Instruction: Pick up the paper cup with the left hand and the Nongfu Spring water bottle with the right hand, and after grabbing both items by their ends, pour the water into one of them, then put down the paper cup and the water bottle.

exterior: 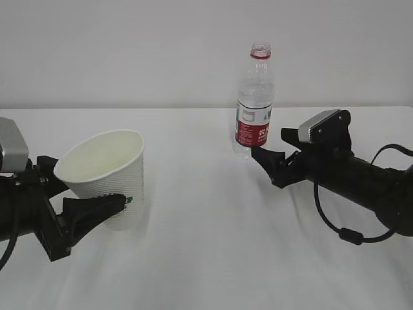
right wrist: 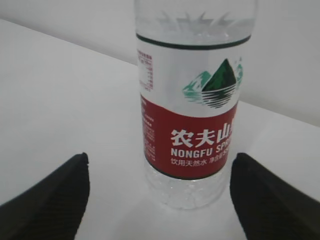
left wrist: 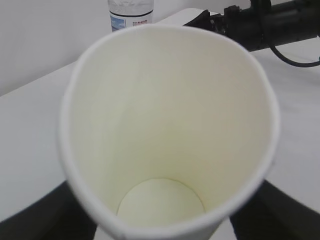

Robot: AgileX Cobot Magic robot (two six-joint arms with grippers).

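The white dimpled paper cup [exterior: 110,174] leans with its mouth up and to the left. My left gripper [exterior: 119,205] is shut on the paper cup near its base. In the left wrist view the paper cup [left wrist: 165,115] fills the frame with its cream inside and round bottom, and dark fingers [left wrist: 30,220] flank it. The Nongfu Spring water bottle [exterior: 254,103] stands upright and uncapped on the table. My right gripper [exterior: 258,155] is open at its base. In the right wrist view the bottle [right wrist: 190,125] stands between the spread fingers [right wrist: 50,200] of the right gripper [right wrist: 160,200].
The white table [exterior: 206,258] runs back to a plain white wall. A black cable [exterior: 342,229] loops under the right arm. The right arm [left wrist: 270,22] shows at the top of the left wrist view, behind the cup's rim.
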